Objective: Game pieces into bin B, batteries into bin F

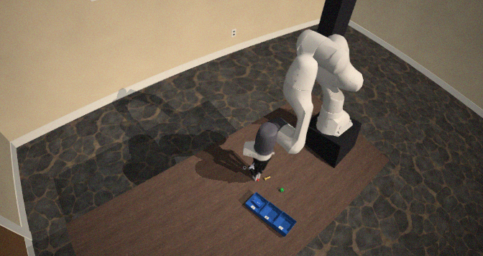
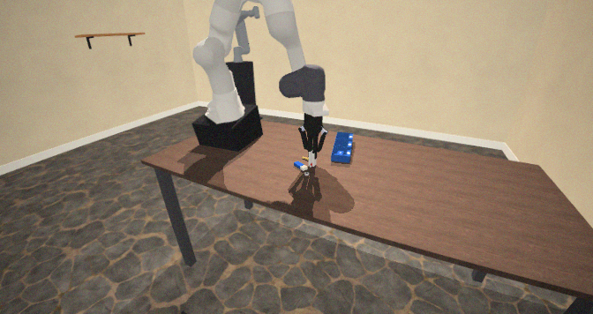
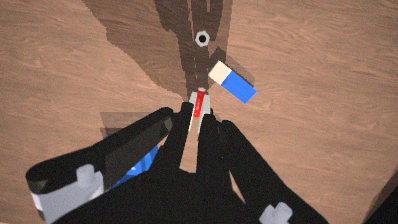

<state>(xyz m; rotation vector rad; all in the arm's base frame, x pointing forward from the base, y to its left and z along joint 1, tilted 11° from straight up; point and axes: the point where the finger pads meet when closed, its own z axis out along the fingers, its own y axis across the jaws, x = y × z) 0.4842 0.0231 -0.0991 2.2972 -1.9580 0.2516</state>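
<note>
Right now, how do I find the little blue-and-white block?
Look at the brown table, then the black claw pointing down at it. Beside the claw's tips lies a flat block, the only thing blue with one white end; the ring-shaped nut nearby is grey.

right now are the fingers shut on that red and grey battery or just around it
Cannot tell for sure. The fingers stand close on either side of the red and grey battery, which lies on the table, but a firm pinch isn't visible.
</note>
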